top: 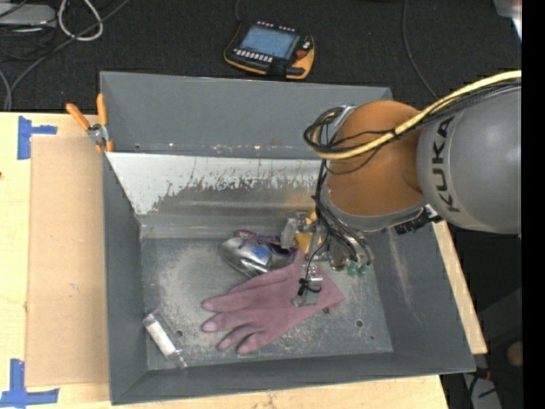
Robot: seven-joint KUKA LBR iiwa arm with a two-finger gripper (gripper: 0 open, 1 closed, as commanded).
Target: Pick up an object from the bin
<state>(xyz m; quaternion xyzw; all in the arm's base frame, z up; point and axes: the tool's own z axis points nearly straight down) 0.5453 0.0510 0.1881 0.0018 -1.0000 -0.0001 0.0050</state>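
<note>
In the camera view, the KUKA arm [477, 160] reaches into the grey metal bin [213, 126] from 3 o'clock, and its gripper [306, 290] hangs low over the cuff end of a mauve rubber glove [255, 309] lying flat on the bin floor. The glove is the thing nearest the gripper. Its long axis runs from about 2 o'clock at the cuff to 8 o'clock, where its fingers fan out toward the near left corner, so most of the glove lies at 8 o'clock from the gripper. At the gripper's 10 o'clock, touching or just beside the glove's upper edge, sits a crumpled silver object [247, 254] with purple and blue parts. What kind of thing it is cannot be told. A small white tube [160, 335] lies well apart at 8 o'clock, near the floor's front left corner. The orange cover [375, 169] on the wrist and its cables hide the back right part of the floor and the top of the gripper. Whether the gripper is open, closed or already touching the cuff cannot be told. Any lift likely turns on catching the limp cuff directly below.
</note>
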